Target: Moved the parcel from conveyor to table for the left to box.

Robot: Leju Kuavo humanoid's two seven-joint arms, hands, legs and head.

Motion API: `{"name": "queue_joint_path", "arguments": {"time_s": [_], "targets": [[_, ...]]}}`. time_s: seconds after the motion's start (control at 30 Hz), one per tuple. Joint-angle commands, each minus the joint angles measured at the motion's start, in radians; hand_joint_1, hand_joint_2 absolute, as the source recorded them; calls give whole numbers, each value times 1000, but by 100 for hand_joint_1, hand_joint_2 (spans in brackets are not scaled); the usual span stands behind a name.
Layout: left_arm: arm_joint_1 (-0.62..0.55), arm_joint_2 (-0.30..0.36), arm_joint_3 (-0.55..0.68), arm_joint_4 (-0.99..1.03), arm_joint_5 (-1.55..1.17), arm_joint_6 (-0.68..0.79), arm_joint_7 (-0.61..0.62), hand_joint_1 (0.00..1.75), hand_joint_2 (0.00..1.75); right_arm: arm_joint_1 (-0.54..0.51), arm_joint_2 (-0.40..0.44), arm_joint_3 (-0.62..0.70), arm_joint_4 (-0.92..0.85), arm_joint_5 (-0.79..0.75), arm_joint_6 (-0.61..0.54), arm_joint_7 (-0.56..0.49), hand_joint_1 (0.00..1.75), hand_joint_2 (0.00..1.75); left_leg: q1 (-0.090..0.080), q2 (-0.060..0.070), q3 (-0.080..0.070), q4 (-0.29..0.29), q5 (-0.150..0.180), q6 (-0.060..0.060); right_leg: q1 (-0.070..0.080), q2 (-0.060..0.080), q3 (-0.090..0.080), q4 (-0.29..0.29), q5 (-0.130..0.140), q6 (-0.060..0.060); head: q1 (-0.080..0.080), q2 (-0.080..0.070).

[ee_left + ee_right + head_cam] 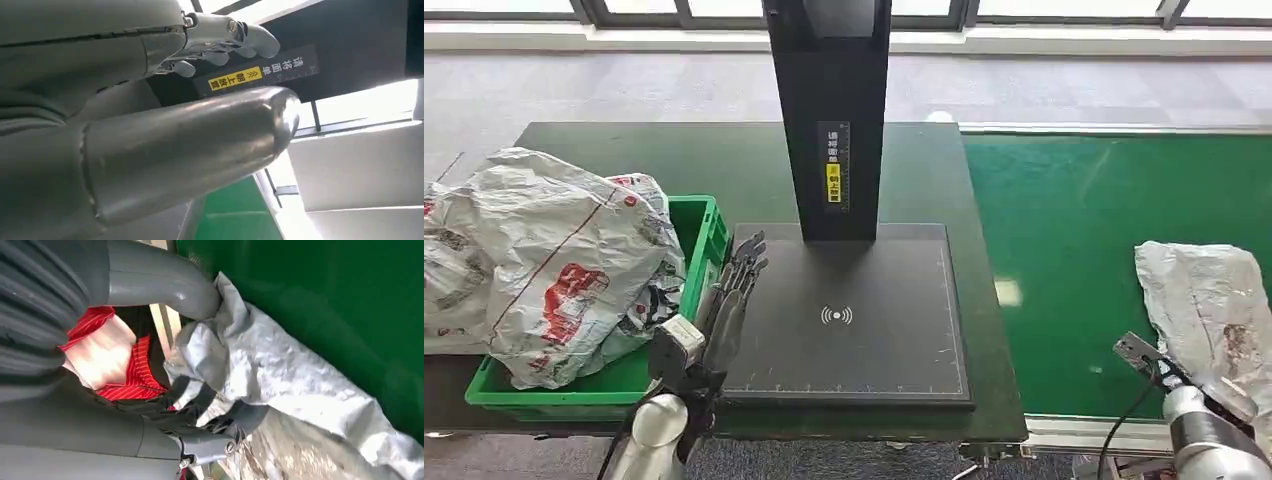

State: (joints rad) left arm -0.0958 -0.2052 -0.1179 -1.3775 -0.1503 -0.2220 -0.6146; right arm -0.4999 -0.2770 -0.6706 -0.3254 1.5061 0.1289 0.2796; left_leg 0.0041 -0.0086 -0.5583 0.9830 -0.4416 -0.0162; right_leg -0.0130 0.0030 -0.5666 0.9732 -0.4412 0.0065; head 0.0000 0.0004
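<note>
Your right hand (200,390) closed its fingers (165,277) on the near edge of the grey parcel (1209,300), which lay on the green conveyor (1074,250). Your left hand (729,300) hovered over the black scanner platform (864,330) on the counter (674,160), fingers straight and close together, beside the green box (699,225) piled with bagged parcels (544,260).

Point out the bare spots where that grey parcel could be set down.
Free: the dark scanner pad, between the left hand and the black column. Also bare conveyor belt left of the grey parcel under the right hand. Crowded: the green bin, heaped with bags.
</note>
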Motion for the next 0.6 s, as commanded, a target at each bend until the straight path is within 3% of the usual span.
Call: {"name": "queue_joint_path", "arguments": {"time_s": [0.03,0.13,0.2,0.23,0.3,0.37,0.4,0.47,0.6], "targets": [[10,19,1,15,-6,2,16,0,0,-66,25,37,61,65,-129,-5,175,175,0,3,0,0,0,0,1,2,-1,-1,1,-1,0,0],[31,19,9,2,-4,2,15,0,0,-92,31,61,45,63,-263,-49,175,175,0,6,0,0,-1,0,1,5,-2,0,2,-1,0,0],[35,20,8,-2,-9,-1,16,0,0,-76,47,65,5,53,-462,-112,175,175,-1,6,-1,0,-1,0,0,5,-2,1,2,-1,0,0],[42,20,11,-6,-7,1,12,0,0,-48,78,33,-41,-2,-649,-235,175,175,-1,5,-1,0,0,0,-1,4,-1,1,1,0,0,0],[44,20,12,-7,-7,1,12,0,0,-34,88,30,-42,-5,-663,-240,175,175,-1,4,-2,-1,0,0,-2,3,2,1,1,-1,0,0],[48,19,19,-10,-2,6,5,0,0,14,152,-1,-136,-154,-774,-482,175,175,0,5,-3,-1,1,1,-1,4,1,0,3,0,0,0],[48,20,19,-11,-2,6,5,0,0,18,160,1,-141,-154,-778,-481,175,175,1,4,-2,-1,1,1,0,3,2,0,3,0,0,0],[52,16,26,-15,1,10,1,0,0,54,210,24,-249,-264,-798,-606,175,175,1,5,-2,-1,2,1,0,4,2,0,3,0,0,0],[57,11,30,-24,5,16,-3,0,0,138,284,135,-460,-384,-780,-689,175,175,0,3,-4,-1,2,1,-1,3,0,1,2,0,0,0]]}}
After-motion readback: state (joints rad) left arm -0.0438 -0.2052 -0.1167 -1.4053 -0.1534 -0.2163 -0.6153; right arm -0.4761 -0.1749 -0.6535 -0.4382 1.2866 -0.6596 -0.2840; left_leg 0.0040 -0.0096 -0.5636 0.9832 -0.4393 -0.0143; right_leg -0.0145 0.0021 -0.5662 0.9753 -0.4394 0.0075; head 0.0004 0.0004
